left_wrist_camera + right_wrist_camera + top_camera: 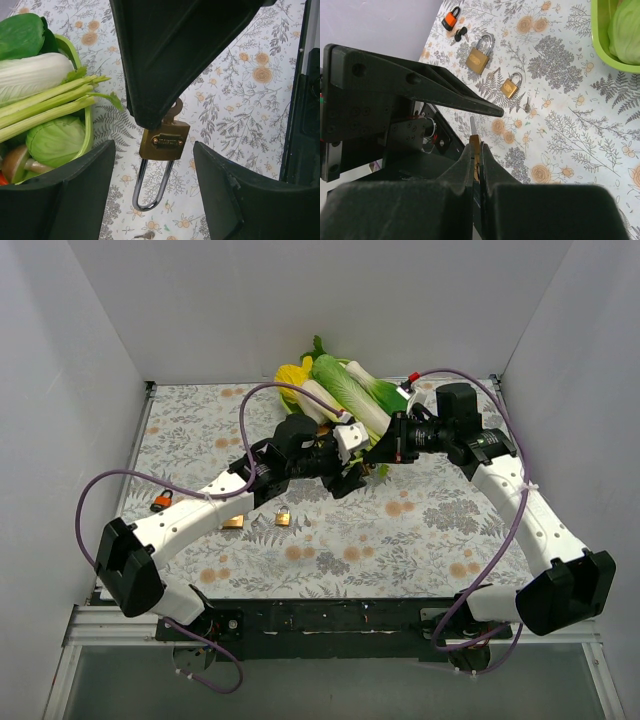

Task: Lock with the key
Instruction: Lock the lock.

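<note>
A brass padlock (161, 142) hangs shackle-down above the floral table, a key bow showing at its top end. My right gripper (476, 148) is shut on it at that top end. The lock shows edge-on between the right fingers, its steel shackle poking out beyond them. My left gripper (154, 147) is open, one finger on each side of the padlock and not touching it. I cannot tell whether the shackle is latched. In the top view the left gripper (345, 475) and right gripper (377, 454) meet at the table's middle.
A green basket (89, 125) of vegetables sits at the back (340, 390). On the table lie a larger brass padlock (479, 56), a smaller one (510, 86), an orange padlock (450, 19), dark keys (461, 33) and a loose key (145, 234).
</note>
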Robot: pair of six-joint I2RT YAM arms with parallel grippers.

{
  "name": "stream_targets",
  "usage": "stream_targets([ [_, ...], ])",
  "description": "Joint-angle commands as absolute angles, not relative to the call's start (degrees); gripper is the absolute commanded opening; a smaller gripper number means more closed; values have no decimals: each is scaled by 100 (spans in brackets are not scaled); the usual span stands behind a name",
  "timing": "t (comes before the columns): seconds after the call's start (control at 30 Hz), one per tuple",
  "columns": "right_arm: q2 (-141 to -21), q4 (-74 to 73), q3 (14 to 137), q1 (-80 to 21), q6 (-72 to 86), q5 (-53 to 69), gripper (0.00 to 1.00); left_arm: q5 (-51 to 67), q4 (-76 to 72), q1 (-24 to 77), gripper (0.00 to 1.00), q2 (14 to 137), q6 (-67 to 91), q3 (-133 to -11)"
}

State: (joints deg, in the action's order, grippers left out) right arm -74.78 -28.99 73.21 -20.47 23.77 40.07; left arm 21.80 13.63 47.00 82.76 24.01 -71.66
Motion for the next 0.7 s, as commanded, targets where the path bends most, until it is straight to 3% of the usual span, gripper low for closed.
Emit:
stream_targets([
  [0.0,-7251,-2628,7260,-2030,2461,4210,1,2259,1090,4746,61,8271,2268,-7277],
  [0.07,-7242,-2637,7216,-2030,2470,4219,1,2320,1037,4772,54,8279,2276,-7269],
  [0.1,-7242,-2628,7172,-2030,2478,4262,1,2355,1037,4781,46,8279,2285,-7286],
  [0.2,-7260,-2619,7137,-2030,2487,4324,1,2365,941,4816,38,8288,2312,-7260],
  [0.3,-7286,-2628,7137,-2030,2479,4403,1,2347,905,4834,13,8279,2268,-7198],
  [0.33,-7304,-2628,7145,-2030,2479,4447,1,2347,905,4834,0,8271,2233,-7163],
  [0.4,-7409,-2724,7198,-2022,2435,4639,3,2338,923,4834,0,8201,2093,-7093],
  [0.47,-7505,-2891,7400,-1969,2198,4763,21,2294,993,4834,0,8130,1978,-6997],
  [0.5,-7523,-2935,7453,-1934,2119,4868,43,2303,1054,4834,0,8052,1795,-6961],
  [0.53,-7541,-3118,7627,-1838,1883,4878,52,2303,1098,4834,0,8007,1689,-6935],
  [0.6,-7629,-3409,7795,-1758,1549,4965,61,2338,1221,4834,0,7902,1486,-6803],
  [0.67,-7681,-3840,7927,-1714,1023,5053,61,2443,1318,4834,0,7761,1187,-6706],
])
